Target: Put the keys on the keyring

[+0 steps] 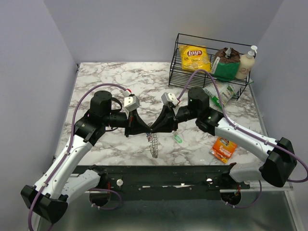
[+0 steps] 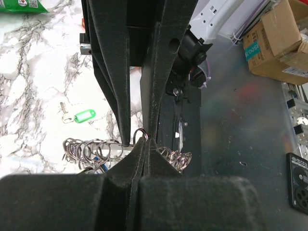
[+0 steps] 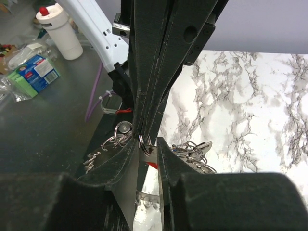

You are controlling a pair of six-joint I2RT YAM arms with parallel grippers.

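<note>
My two grippers meet tip to tip over the table's front middle. The keyring, a grey ring crowded with small wire loops, hangs just below them. My left gripper is shut on one small loop of the keyring. My right gripper has its jaws a little apart, with a silver key blade and a red head between them. A bit of blue shows among the loops. The pale green key lies on the marble to the right and also shows in the left wrist view.
An orange snack packet lies at the front right. A black wire basket at the back right holds a yellow chip bag, a green pack and a white bottle. A green-and-white packet lies beside it.
</note>
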